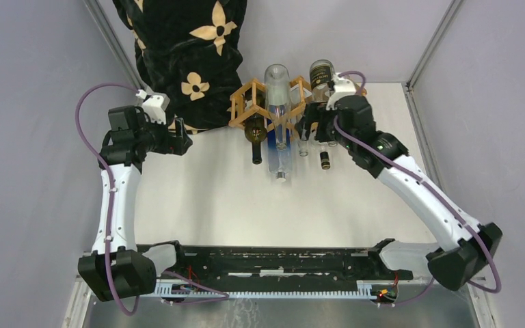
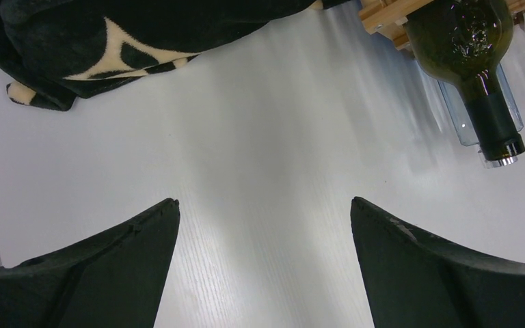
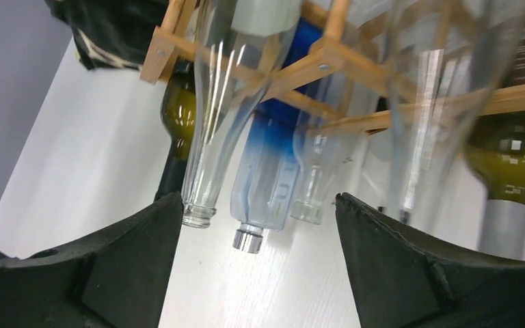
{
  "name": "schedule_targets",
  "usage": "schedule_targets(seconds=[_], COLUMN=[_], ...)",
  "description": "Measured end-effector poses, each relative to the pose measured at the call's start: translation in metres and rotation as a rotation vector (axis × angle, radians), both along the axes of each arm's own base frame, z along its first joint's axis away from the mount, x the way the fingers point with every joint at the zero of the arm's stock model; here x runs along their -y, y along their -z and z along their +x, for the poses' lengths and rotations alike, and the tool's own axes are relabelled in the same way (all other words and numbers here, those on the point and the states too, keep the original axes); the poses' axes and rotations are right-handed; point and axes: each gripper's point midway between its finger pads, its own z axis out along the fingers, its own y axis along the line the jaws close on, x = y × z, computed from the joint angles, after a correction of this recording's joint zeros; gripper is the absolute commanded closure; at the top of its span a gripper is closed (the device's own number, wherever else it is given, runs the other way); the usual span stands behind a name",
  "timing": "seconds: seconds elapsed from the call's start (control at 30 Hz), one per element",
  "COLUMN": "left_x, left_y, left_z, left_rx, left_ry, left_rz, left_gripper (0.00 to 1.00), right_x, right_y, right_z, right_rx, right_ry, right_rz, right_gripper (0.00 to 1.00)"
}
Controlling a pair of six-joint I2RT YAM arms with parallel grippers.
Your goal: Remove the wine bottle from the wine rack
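Note:
The tan wooden wine rack (image 1: pixel 246 102) stands at the back middle of the table, with several bottles lying in its cells, necks toward me. A dark green wine bottle (image 1: pixel 255 134) lies at its left, a clear and blue bottle (image 1: pixel 278 147) in the middle, and a dark bottle (image 1: pixel 325 158) at the right. My right gripper (image 1: pixel 312 130) is open at the rack's right front. In the right wrist view its jaws (image 3: pixel 258 197) stand wide before the blue bottle's neck (image 3: pixel 268 178), touching nothing. My left gripper (image 1: pixel 183 143) is open and empty, left of the rack.
A black cloth with cream flowers (image 1: pixel 178 48) hangs at the back left, touching the rack's left end. It also shows in the left wrist view (image 2: pixel 109 34). An olive bottle with a silver neck (image 3: pixel 513 164) lies at the rack's right. Grey walls enclose the table.

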Motion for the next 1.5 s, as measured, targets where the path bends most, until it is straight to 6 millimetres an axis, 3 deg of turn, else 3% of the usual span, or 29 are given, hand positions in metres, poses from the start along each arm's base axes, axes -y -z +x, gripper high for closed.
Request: schedule_targets(seconds=[0.17,0.4,0.67,1.0,1.4,1.5], left_x=[0.001,0.001,0.006,0.016,0.020,0.021], left_y=[-0.001,0.000,-0.010,-0.017,-0.026,-0.028], left_z=[-0.007,-0.019,-0.029,-0.035,-0.040,-0.042], left_rx=[-0.003,-0.018,0.019,0.043,0.075,0.084], left_ry=[0.008,0.033,0.063,0.107,0.125,0.130], left_rz=[0.009,0.037,0.046,0.017,0.011,0.012], left_gripper=[0.00,0.00,0.00,0.00,0.00,0.00], right_x=[-0.043,-0.081,-0.100,-0.103,-0.095,-0.095], right_y=[0.037,0.075,0.087,0.101,0.103,0.101], right_z=[0.001,0.008,0.033,0.044,0.051,0.050], right_rx=[-0.096,-0.188,-0.213,-0.234,-0.259,-0.260], right_ry=[-0.090,-0.144,-0.120,-0.085,-0.029,-0.042], right_rz=[-0.045,-0.088,-0.095,-0.111,-0.078,-0.051], right_gripper=[0.19,0.22,0.25,0.41,0.97,1.00])
